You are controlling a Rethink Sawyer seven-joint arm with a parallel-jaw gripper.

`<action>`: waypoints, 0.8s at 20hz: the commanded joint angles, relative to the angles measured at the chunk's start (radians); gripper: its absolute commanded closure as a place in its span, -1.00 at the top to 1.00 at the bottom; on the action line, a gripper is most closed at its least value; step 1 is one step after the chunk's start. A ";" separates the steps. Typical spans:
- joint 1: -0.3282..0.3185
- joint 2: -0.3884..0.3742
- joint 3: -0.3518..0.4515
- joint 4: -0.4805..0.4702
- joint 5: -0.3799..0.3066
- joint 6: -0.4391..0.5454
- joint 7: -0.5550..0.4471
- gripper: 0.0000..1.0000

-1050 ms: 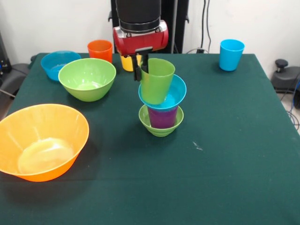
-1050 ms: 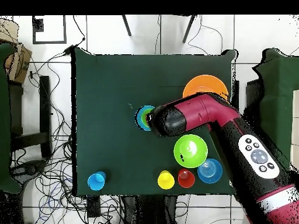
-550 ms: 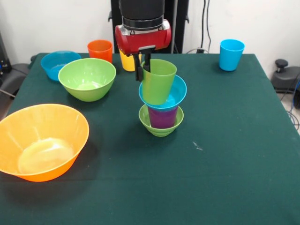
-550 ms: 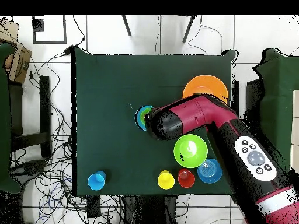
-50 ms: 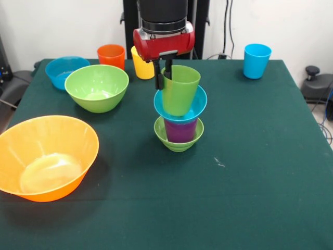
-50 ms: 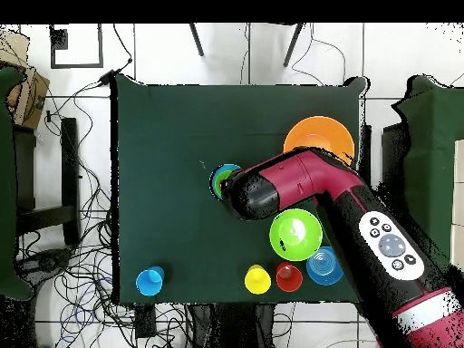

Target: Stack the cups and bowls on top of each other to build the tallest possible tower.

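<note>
The tower stands mid-table: a small green bowl (image 5: 178, 139), a purple cup (image 5: 180, 130) in it, a small blue bowl (image 5: 181, 105) on that, and a green cup (image 5: 180, 89) on top, nearly upright. My gripper (image 5: 163, 74) is shut on the green cup's left rim, one finger inside and one outside. From overhead the tower (image 6: 219, 181) peeks out beside the arm's head (image 6: 256, 192), which hides the gripper. Orange cup (image 5: 111, 55), yellow cup (image 5: 141, 64) and light blue cup (image 5: 257, 60) stand along the far edge.
A medium green bowl (image 5: 97, 87) and a medium blue bowl (image 5: 65, 72) sit at the far left. The very large orange bowl (image 5: 46, 156) lies near the front left corner. The table is wide open to the right of the tower.
The green cup has moved a little to the right in the small blue bowl. The gripper has shifted a little to the right with it.
</note>
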State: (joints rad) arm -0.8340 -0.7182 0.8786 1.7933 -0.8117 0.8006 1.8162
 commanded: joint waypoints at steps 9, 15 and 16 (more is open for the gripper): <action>0.036 0.076 -0.037 -0.002 -0.065 -0.001 -0.199 -1.00; 0.037 0.094 -0.044 -0.007 -0.083 -0.010 -0.203 -1.00; 0.036 0.097 -0.044 -0.007 -0.086 -0.013 -0.204 -1.00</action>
State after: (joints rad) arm -0.8340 -0.6946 0.8760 1.7931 -0.8167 0.8006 1.8162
